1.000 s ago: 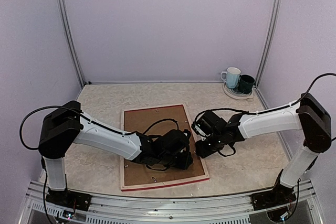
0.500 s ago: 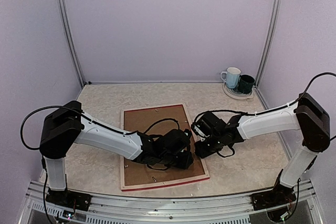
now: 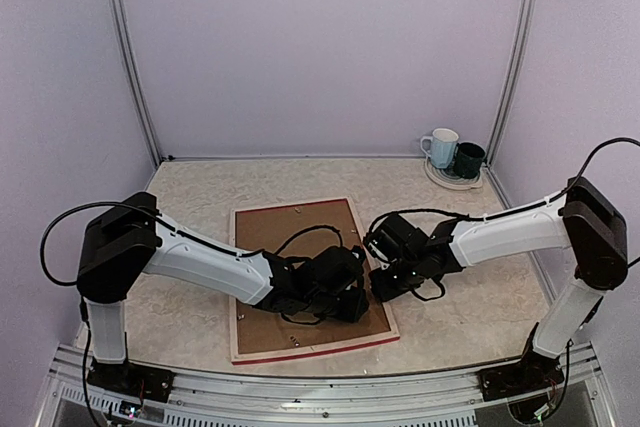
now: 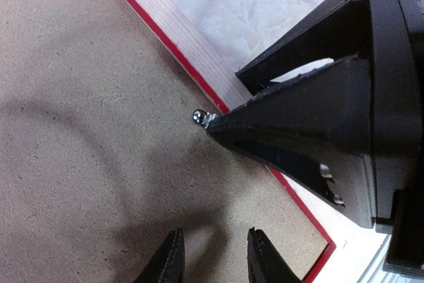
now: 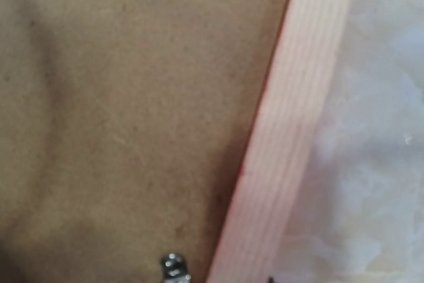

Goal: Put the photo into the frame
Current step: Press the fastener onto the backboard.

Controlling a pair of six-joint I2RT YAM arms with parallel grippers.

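The frame (image 3: 233,287) lies face down on the bench (image 3: 470,297), a little nearer the front edge than the back. A brown backing board (image 3: 290,232) sits inside it. The photo itself is not visible; I judge it is probably under this board, but this cannot be checked.

Both arms meet at the right side of the frame. The left end effector (image 4: 212,260) is open, with only bare board between its fingers. The tip of the right end effector (image 3: 377,289) touches a small metal tab (image 4: 198,116) beside the red inner edge. Whether it grips the tab or only pushes it, I cannot tell.

The risk is that the tip slips off this small tab and scratches the board. Too much sideways force could push the whole frame across the bench. The two end effectors are very near each other and could collide.
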